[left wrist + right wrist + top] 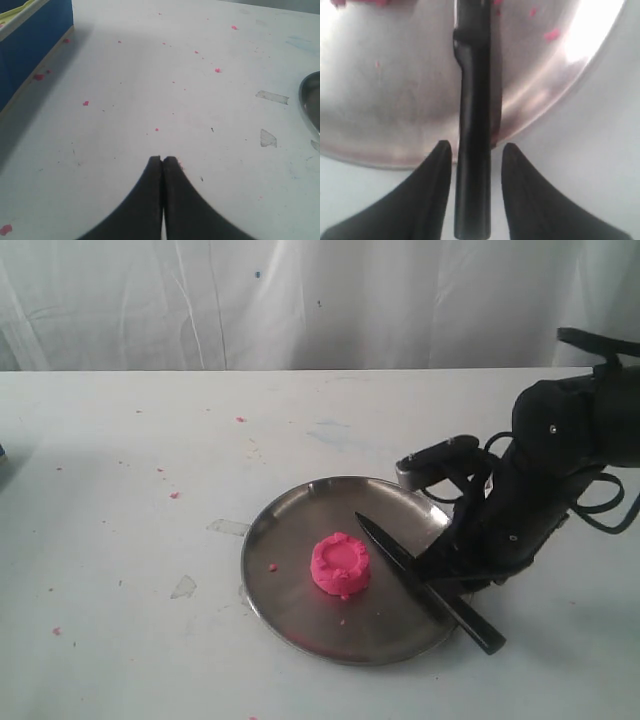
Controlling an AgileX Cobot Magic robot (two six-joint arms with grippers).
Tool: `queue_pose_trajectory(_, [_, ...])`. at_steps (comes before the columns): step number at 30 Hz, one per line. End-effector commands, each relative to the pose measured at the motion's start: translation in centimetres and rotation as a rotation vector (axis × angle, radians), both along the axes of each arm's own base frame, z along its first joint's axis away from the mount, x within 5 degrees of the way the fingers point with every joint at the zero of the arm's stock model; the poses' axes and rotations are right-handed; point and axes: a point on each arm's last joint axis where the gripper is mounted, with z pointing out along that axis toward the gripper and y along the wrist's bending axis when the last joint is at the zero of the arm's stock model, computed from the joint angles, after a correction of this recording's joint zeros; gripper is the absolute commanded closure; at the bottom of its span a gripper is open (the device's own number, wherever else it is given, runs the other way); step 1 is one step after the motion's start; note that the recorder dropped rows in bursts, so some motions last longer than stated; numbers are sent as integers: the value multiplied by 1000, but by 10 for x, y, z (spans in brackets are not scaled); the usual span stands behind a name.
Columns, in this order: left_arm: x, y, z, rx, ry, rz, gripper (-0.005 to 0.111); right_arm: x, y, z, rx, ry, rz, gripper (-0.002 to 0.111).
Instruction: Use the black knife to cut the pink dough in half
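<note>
**Clearances at the plate**

Item: black knife [405, 562] lies across the steel plate [262, 540] rim, its handle between the fingers of my right gripper [477, 146], with a slim gap on each side.
Item: pink dough [341, 564] blocks the plate centre.
Item: table [120, 540] left of the plate, free passage.

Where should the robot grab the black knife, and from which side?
By the handle, from above. The black knife lies with its blade on the plate and its handle poking out past the edge, so the right gripper can drop one finger down each long side.
</note>
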Motion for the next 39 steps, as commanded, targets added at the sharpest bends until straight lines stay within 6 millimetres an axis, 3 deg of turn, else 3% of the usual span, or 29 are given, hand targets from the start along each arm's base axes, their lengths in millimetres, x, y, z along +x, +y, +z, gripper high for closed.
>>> queue_pose_trajectory(1, [0, 0, 0, -4, -1, -5, 107, 12, -1, 20, 11, -210, 24, 75])
queue_pose_trajectory(4, [0, 0, 0, -4, -1, -5, 107, 24, -18, 27, -38, -313, -93, 75])
queue_pose_trajectory(8, [0, 0, 0, -4, -1, -5, 107, 37, -65, 27, -183, -376, -323, 75])
queue_pose_trajectory(12, [0, 0, 0, -4, -1, -5, 107, 31, -113, 12, -283, -264, -563, 75])
queue_pose_trajectory(15, [0, 0, 0, -4, -1, -5, 107, 21, -129, -6, -143, -173, -659, 75])
queue_pose_trajectory(20, [0, 0, 0, -4, -1, -5, 107, 17, -117, -12, 155, -108, -578, 75])
queue_pose_trajectory(26, [0, 0, 0, -4, -1, -5, 107, 9, -84, 25, 453, -196, -215, 75])
queue_pose_trajectory(28, [0, 0, 0, -4, -1, -5, 107, 5, -82, 40, 460, -273, -132, 75])
queue_pose_trajectory(33, [0, 0, 0, -4, -1, -5, 107, -1, -88, 70, 426, -442, -166, 75])
queue_pose_trajectory(39, [0, 0, 0, -4, -1, -5, 107, -17, -80, 75, 505, -303, -149, 75])
